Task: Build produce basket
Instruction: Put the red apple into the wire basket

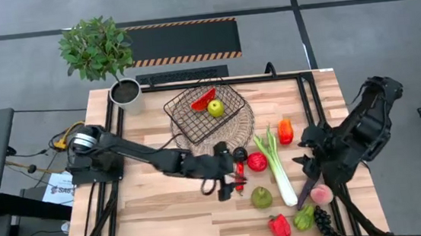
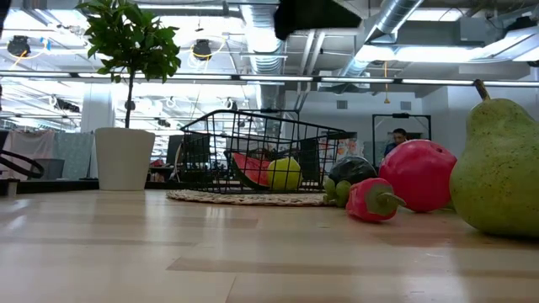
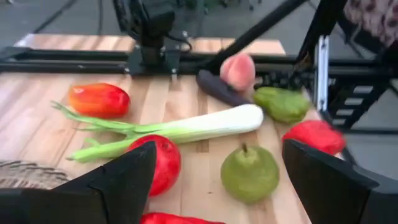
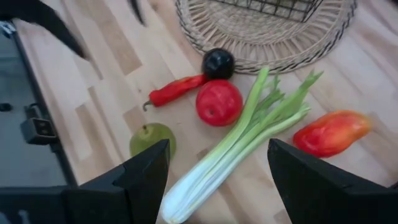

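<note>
Though it looks light and stiff, the chilli [image 1: 239, 181] is thin and slick, best pinched mid-body; it lies at the basket's [image 1: 204, 112] six o'clock, under the open left tool [image 1: 230, 183]. The right tool [image 1: 310, 163], open, waits at three o'clock.

The left arm reaches out long from its base at the table's [image 1: 165, 213] left edge, stretched toward the middle, with its left claw [image 1: 230, 183] pointing more sideways than down, well above the surface, its 2 fingers [image 3: 118, 183] spread wide with nothing between them. The right arm is folded up at the right side of the table, its right claw [image 1: 306, 161] angled inward, fingers [image 4: 140, 177] also wide apart and holding nothing.
</note>
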Robot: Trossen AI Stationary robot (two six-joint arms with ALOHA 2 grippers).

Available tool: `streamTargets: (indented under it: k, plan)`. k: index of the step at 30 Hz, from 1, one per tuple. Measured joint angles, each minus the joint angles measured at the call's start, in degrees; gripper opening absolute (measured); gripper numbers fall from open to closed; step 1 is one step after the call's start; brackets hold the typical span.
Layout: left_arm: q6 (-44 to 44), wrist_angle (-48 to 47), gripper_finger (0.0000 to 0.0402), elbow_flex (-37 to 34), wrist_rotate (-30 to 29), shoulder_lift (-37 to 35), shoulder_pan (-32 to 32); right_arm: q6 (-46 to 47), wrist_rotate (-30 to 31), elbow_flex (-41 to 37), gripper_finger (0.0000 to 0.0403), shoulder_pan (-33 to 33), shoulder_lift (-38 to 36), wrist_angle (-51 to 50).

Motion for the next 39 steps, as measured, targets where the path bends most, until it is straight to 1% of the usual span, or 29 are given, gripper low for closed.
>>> streamTargets:
  k: [3,6,8,10,14,15,17,19,21,23,26,28,33,34,36,39]
  plan:
    - [0.8,-4.2,0.0334,3.4,1.8,3.5,2.4,2.7,0.6,0.0,0.0291,2.2,0.0,-0.1]
    - [1.3,-3.8,0.0334,5.8,3.9,6.0,4.2,5.0,2.2,0.0,0.0291,3.8,0.1,-0.2]
    - [2.7,-1.5,0.0334,7.2,5.1,8.0,4.7,6.0,3.2,0.0,0.0291,4.4,0.5,-0.2]
    - [4.0,-2.3,0.0334,8.0,5.2,9.4,5.0,6.5,3.4,0.0,0.0291,4.5,0.9,-0.2]
    - [6.0,-1.3,0.0334,9.9,5.5,12.2,5.7,7.4,3.5,0.0,0.0291,4.4,1.8,-0.4]
    - [6.5,0.3,0.0334,10.3,5.7,13.1,5.8,7.5,3.5,0.0,0.0291,4.4,2.0,-0.3]
    - [7.4,0.8,0.0334,10.1,5.5,14.0,5.8,7.6,3.4,0.0,0.0291,4.4,2.4,-0.2]
    - [9.2,3.6,0.0334,10.2,4.8,15.5,5.8,7.8,3.4,0.0,0.0291,4.4,2.8,-0.1]
    - [10.6,3.1,0.0334,10.0,3.3,15.7,5.8,8.4,3.3,0.0,0.0291,4.4,2.9,0.2]
    - [12.2,5.0,0.0334,10.2,3.3,16.3,6.2,9.0,3.4,0.0,0.0291,4.4,2.7,0.1]
    - [12.0,6.3,0.0334,10.1,5.4,17.4,7.1,9.0,3.4,0.0,0.0291,4.4,2.8,0.3]
    - [12.0,8.9,0.0334,10.1,6.7,18.9,7.5,9.0,3.4,0.0,0.0291,4.4,2.8,0.3]
    - [12.0,10.1,0.0334,10.1,5.2,20.8,8.3,9.0,3.4,0.0,0.0291,4.4,2.8,0.4]
    - [12.0,9.7,0.0334,10.1,5.7,21.1,8.5,9.0,3.4,0.0,0.0291,4.4,2.8,0.4]
    - [12.2,11.8,0.0334,10.1,7.2,22.1,8.8,9.0,3.4,0.0,0.0291,4.4,2.8,0.4]
    - [12.3,11.5,0.0334,10.1,7.2,23.1,8.9,9.0,3.4,0.0,0.0291,4.4,2.8,0.4]
